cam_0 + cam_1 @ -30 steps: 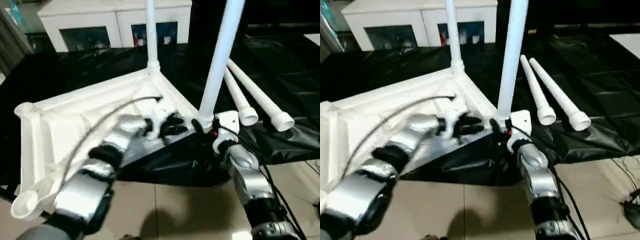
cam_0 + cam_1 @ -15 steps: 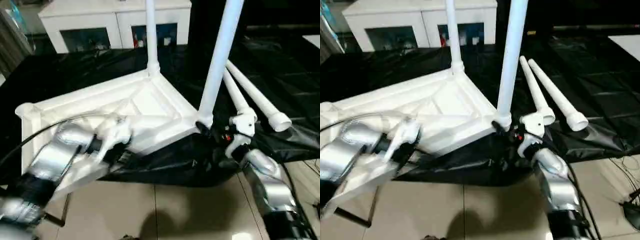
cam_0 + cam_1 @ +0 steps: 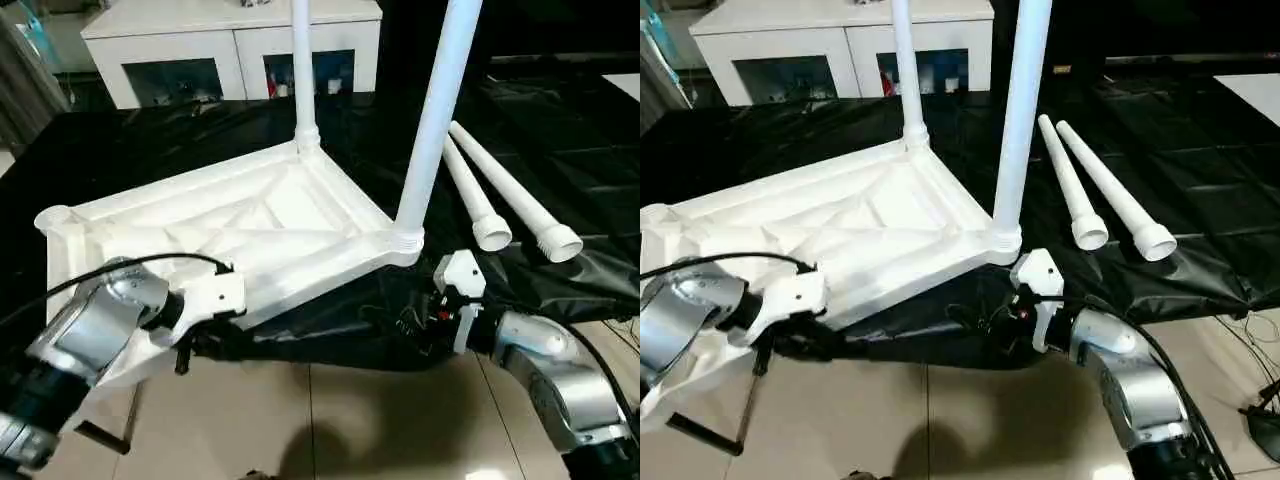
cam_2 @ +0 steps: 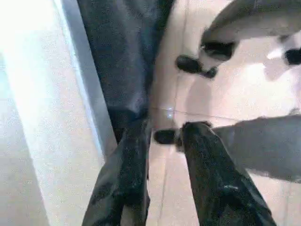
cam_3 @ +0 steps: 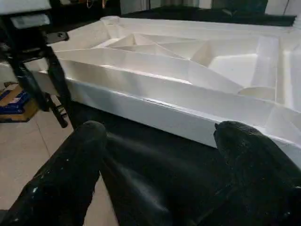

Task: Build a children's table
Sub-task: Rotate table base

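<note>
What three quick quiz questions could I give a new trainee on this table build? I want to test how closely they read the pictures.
1. How many legs stand in sockets of the table top, and how many lie loose on the black sheet?
2. True or false: the right gripper is shut on a leg.
3. Which is nearest the loose legs: A, the left gripper; B, the right gripper; C, the white cabinet?

Key: 1. Two stand, two lie loose. 2. False: its fingers are open and hold nothing. 3. B.
</note>
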Motion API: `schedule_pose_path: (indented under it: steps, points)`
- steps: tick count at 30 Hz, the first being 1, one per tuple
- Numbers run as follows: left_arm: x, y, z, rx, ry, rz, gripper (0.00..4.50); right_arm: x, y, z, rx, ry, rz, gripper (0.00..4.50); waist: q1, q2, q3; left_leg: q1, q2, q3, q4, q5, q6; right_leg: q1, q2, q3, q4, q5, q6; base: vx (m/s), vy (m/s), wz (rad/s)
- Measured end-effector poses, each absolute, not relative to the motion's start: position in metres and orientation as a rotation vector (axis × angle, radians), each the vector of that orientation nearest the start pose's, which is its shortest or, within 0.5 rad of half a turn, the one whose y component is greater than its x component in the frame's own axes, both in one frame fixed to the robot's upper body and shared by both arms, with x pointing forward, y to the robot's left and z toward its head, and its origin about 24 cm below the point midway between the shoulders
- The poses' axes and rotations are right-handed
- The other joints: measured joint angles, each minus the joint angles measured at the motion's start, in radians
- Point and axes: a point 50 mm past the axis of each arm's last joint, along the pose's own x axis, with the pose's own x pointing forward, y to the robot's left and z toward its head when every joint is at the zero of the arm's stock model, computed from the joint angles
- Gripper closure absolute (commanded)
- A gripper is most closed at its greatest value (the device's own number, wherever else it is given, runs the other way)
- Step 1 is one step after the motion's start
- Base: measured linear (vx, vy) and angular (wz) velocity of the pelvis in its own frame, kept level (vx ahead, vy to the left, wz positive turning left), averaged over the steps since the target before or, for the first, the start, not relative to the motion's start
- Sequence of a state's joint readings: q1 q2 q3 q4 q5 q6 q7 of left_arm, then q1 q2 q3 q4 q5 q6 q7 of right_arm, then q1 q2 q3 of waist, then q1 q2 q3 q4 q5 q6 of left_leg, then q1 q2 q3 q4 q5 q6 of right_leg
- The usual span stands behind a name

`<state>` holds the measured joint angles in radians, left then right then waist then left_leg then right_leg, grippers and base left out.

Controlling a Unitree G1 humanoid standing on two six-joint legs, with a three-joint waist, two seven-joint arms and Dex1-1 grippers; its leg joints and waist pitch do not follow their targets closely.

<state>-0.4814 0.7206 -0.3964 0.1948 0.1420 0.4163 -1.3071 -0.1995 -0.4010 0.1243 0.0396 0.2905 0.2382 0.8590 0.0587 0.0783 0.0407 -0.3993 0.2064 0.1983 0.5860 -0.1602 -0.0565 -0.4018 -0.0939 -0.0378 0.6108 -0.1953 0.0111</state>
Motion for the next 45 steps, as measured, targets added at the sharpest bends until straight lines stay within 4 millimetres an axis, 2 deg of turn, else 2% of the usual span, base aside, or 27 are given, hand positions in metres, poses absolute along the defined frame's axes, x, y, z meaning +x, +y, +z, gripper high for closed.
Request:
schedule_pose_path:
  steps: [7, 19, 22, 24, 27, 31, 34, 38, 39, 41, 45]
  points:
    - [0.302, 0.201, 0.072, 0.753, 0.773, -1.106, 3.11, 0.268, -0.153, 0.064, -0.090, 0.200, 0.982, 0.46, 0.006, -0.001, 0.000, 0.000, 0.000, -0.001, 0.001, 0.000, 0.000, 0.001, 0.000, 0.000, 0.002, 0.001, 0.000, 0.000, 0.000, 0.00]
    - [0.349, 0.207, 0.075, 0.929, 0.585, -0.692, 3.11, 0.275, -0.149, 0.068, -0.129, 0.185, 0.942, 0.46, 0.003, -0.003, 0.001, -0.003, 0.000, -0.002, 0.005, 0.000, 0.000, 0.000, 0.000, -0.001, 0.001, 0.004, 0.003, 0.000, 0.000, 0.00]
    - [0.355, 0.207, 0.086, 0.878, 0.468, -0.618, 3.11, 0.275, -0.147, 0.067, -0.122, 0.180, 0.928, 0.46, 0.005, -0.002, 0.000, -0.004, 0.000, -0.003, 0.006, 0.000, 0.000, 0.000, 0.000, -0.001, 0.000, 0.004, 0.003, 0.000, 0.000, 0.00]
    - [0.358, 0.195, 0.094, 0.733, 0.349, -0.609, 3.11, 0.276, -0.145, 0.068, -0.107, 0.167, 0.901, 0.46, 0.009, -0.002, 0.000, -0.004, 0.000, -0.002, 0.006, 0.000, 0.000, 0.000, 0.000, -0.001, -0.001, 0.004, 0.003, 0.000, 0.000, 0.00]
    - [0.351, 0.173, 0.101, 0.454, 0.145, -0.591, 3.11, 0.277, -0.144, 0.071, -0.071, 0.127, 0.809, 0.46, 0.013, -0.002, 0.000, -0.006, 0.000, -0.002, 0.009, 0.000, 0.000, 0.000, -0.001, 0.000, -0.001, 0.003, 0.003, 0.000, 0.000, 0.00]
    - [0.335, 0.177, 0.095, 0.164, 0.069, -0.421, 3.11, 0.283, -0.156, 0.074, -0.039, 0.070, 0.545, 0.46, 0.000, -0.001, 0.000, -0.005, 0.000, -0.002, 0.009, 0.000, 0.000, -0.001, 0.000, 0.000, -0.001, 0.003, 0.004, 0.000, 0.000, 0.00]
    - [0.318, 0.185, 0.088, 0.073, 0.029, -0.300, 3.11, 0.280, -0.165, 0.073, -0.061, 0.058, 0.407, 0.46, -0.003, -0.002, 0.000, -0.003, 0.001, -0.002, 0.007, 0.000, 0.000, 0.000, 0.000, 0.000, -0.001, 0.001, 0.007, 0.000, 0.000, 0.00]
    - [0.287, 0.184, 0.062, -0.014, 0.029, -0.177, 3.11, 0.270, -0.160, 0.062, -0.059, 0.089, 0.349, 0.46, -0.004, -0.007, 0.001, -0.004, 0.001, -0.002, 0.005, 0.000, 0.000, 0.000, 0.000, 0.000, -0.001, -0.004, 0.016, 0.000, 0.000, 0.00]
    - [0.282, 0.183, 0.057, -0.035, 0.035, -0.149, 3.11, 0.270, -0.157, 0.061, -0.047, 0.090, 0.338, 0.46, -0.004, -0.012, 0.003, -0.004, 0.001, -0.003, 0.005, 0.000, 0.000, -0.001, 0.001, -0.001, -0.001, -0.004, 0.017, 0.000, 0.000, 0.00]
    - [0.277, 0.180, 0.058, -0.045, 0.024, -0.125, 3.11, 0.271, -0.154, 0.062, -0.036, 0.082, 0.319, 0.46, 0.000, -0.017, 0.003, -0.004, 0.001, -0.003, 0.004, 0.000, 0.000, -0.001, 0.001, -0.001, -0.001, -0.004, 0.018, 0.000, 0.000, 0.00]
    - [0.277, 0.169, 0.066, -0.023, -0.007, -0.150, 3.11, 0.277, -0.152, 0.069, -0.044, 0.047, 0.269, 0.46, 0.000, -0.021, 0.002, -0.004, -0.001, -0.003, 0.004, 0.000, 0.000, 0.000, 0.001, 0.002, -0.002, -0.004, 0.019, 0.000, 0.000, 0.00]
